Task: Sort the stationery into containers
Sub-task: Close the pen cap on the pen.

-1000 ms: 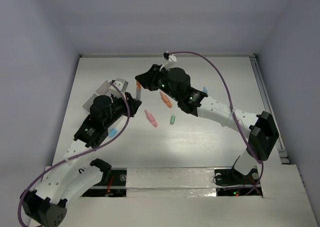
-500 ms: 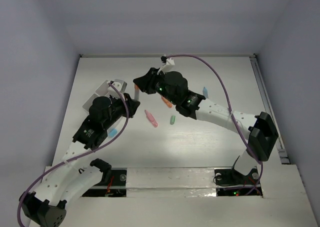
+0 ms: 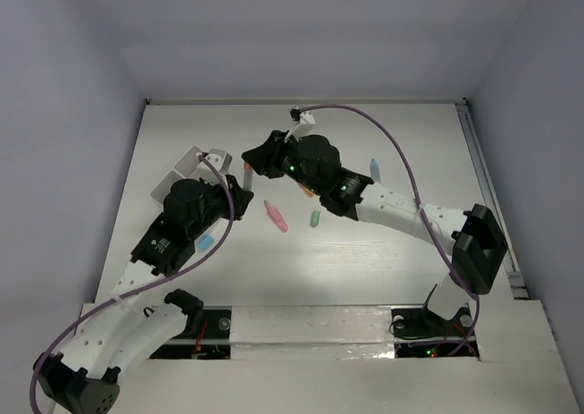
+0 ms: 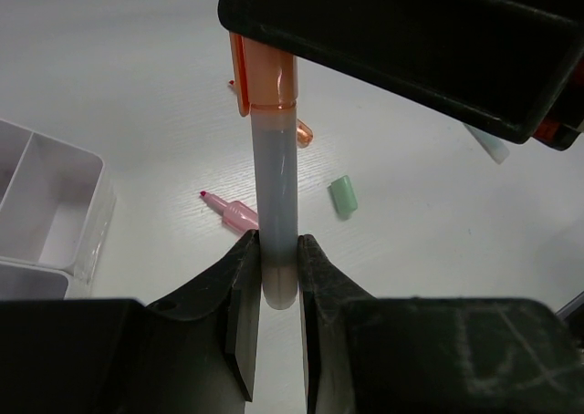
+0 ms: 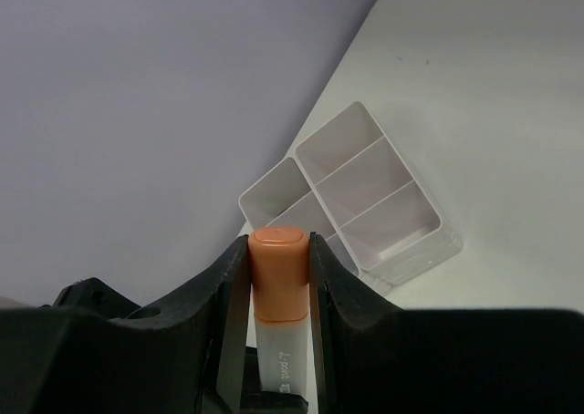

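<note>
An orange-capped marker with a pale grey barrel (image 3: 248, 171) is held off the table by both grippers. My left gripper (image 3: 240, 187) is shut on the barrel's end (image 4: 276, 273), and its midpoint shows in the left wrist view (image 4: 278, 248). My right gripper (image 3: 253, 155) is shut on the orange cap (image 5: 278, 273), and its midpoint shows in the right wrist view (image 5: 278, 250). The white joined containers (image 3: 194, 162) stand just left of the grippers, seen empty in the right wrist view (image 5: 429, 222) and in the left wrist view (image 4: 55, 172).
A pink marker (image 3: 276, 216) and a green cap (image 3: 315, 219) lie on the table mid-centre. Both show in the left wrist view, the pink marker (image 4: 234, 213) and the green cap (image 4: 343, 196). An orange marker (image 3: 307, 191) lies partly under the right arm. Light blue items lie at right (image 3: 373, 167) and by the left arm (image 3: 206, 242).
The right arm has shifted slightly left and nearer, carrying the marker's cap end with it. The left arm has barely moved. Both grippers stay shut on the marker.
</note>
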`<move>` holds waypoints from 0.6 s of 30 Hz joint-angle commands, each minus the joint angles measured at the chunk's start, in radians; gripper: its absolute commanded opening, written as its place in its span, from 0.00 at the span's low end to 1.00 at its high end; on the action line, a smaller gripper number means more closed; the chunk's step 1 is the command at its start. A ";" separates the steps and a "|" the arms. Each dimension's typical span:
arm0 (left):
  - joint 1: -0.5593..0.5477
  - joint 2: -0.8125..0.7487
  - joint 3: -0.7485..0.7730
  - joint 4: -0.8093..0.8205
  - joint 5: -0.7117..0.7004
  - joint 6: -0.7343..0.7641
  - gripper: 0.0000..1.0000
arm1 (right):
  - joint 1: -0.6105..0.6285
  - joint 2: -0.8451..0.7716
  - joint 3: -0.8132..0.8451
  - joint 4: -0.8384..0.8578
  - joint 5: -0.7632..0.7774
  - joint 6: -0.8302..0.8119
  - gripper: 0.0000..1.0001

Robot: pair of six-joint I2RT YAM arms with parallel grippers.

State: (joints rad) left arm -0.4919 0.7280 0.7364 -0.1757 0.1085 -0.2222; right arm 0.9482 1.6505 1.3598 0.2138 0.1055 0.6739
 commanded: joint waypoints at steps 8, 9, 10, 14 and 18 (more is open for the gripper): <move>0.010 -0.032 0.017 0.133 -0.131 0.004 0.00 | 0.086 0.015 -0.004 -0.211 -0.098 -0.013 0.00; 0.010 -0.033 0.017 0.133 -0.133 0.004 0.00 | 0.098 0.017 -0.005 -0.211 -0.098 -0.014 0.00; 0.010 -0.035 0.017 0.133 -0.135 0.006 0.00 | 0.098 0.017 -0.011 -0.211 -0.098 -0.014 0.00; 0.010 -0.048 0.020 0.134 -0.158 0.015 0.00 | 0.118 0.005 -0.059 -0.189 -0.098 -0.014 0.00; 0.010 -0.061 0.027 0.134 -0.179 0.026 0.00 | 0.150 0.006 -0.093 -0.183 -0.124 -0.019 0.00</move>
State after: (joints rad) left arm -0.4984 0.6941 0.7322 -0.2768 0.0914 -0.2195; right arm 0.9928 1.6505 1.3315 0.1978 0.1238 0.6708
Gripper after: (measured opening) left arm 0.142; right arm 0.328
